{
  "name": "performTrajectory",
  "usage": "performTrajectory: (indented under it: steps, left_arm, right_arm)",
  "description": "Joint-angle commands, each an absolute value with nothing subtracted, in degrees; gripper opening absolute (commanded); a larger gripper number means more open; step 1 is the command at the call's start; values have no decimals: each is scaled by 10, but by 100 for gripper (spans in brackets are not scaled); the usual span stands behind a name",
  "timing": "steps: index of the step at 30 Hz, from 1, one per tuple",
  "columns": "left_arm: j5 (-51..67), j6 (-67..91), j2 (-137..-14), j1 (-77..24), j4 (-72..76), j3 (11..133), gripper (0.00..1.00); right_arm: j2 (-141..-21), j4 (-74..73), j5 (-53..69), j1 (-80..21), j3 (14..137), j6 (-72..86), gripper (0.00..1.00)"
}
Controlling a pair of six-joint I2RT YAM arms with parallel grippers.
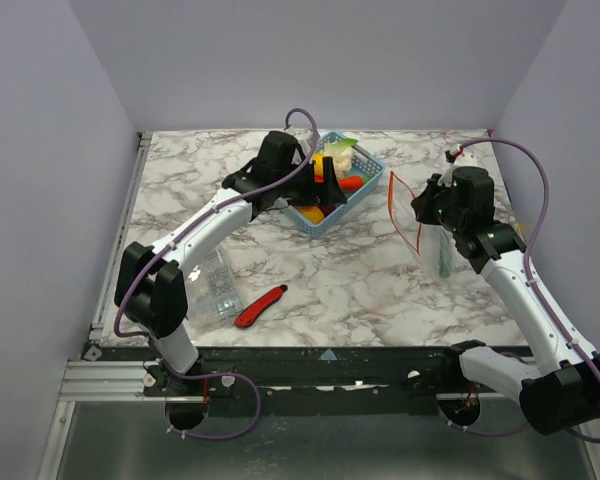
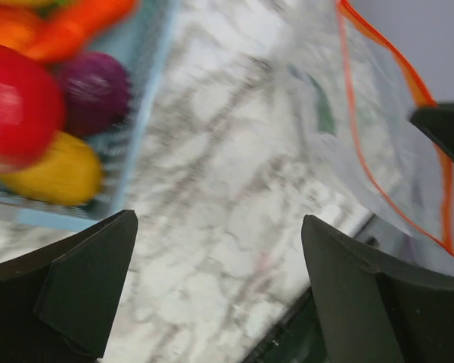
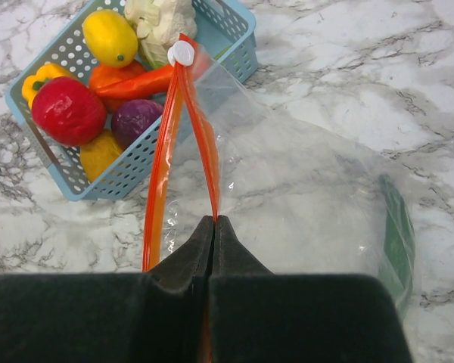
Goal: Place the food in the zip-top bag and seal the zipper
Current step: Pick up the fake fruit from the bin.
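Note:
The food lies in a blue lattice basket (image 1: 365,190): a red piece (image 3: 68,110), a yellow piece (image 3: 110,36), an orange piece (image 3: 136,85), a purple piece (image 3: 135,121) and a white piece (image 3: 163,19). My right gripper (image 3: 214,221) is shut on one side of the orange-red zipper (image 3: 204,136). It holds the clear zip-top bag (image 1: 412,215) up with its mouth parted and facing the basket. A green piece (image 3: 397,242) shows inside the bag. My left gripper (image 2: 219,287) is open and empty over the basket (image 2: 140,113).
A red utility knife (image 1: 260,306) lies near the front edge. A rigid clear ridged box (image 1: 215,285) stands beside the left arm's base. A white slider (image 3: 181,53) sits at the far end of the zipper.

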State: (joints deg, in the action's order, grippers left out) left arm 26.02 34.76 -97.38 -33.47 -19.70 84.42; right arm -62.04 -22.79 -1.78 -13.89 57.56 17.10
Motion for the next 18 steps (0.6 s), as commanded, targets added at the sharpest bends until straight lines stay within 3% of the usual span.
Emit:
performTrajectory:
  steps: [1,11,18]
  left_arm:
    - [17,238,-956,-325,-227,840,96]
    - [-72,134,-1133,-299,-346,1056,99]
    - [-15,112,-1216,-289,-397,1142,99]
  right_arm:
    - [-617,-219,11,-139,567,174,0]
    - [-616,-218,11,-140,566,173,0]
    - [-616,-215,9,-141,565,172,0]
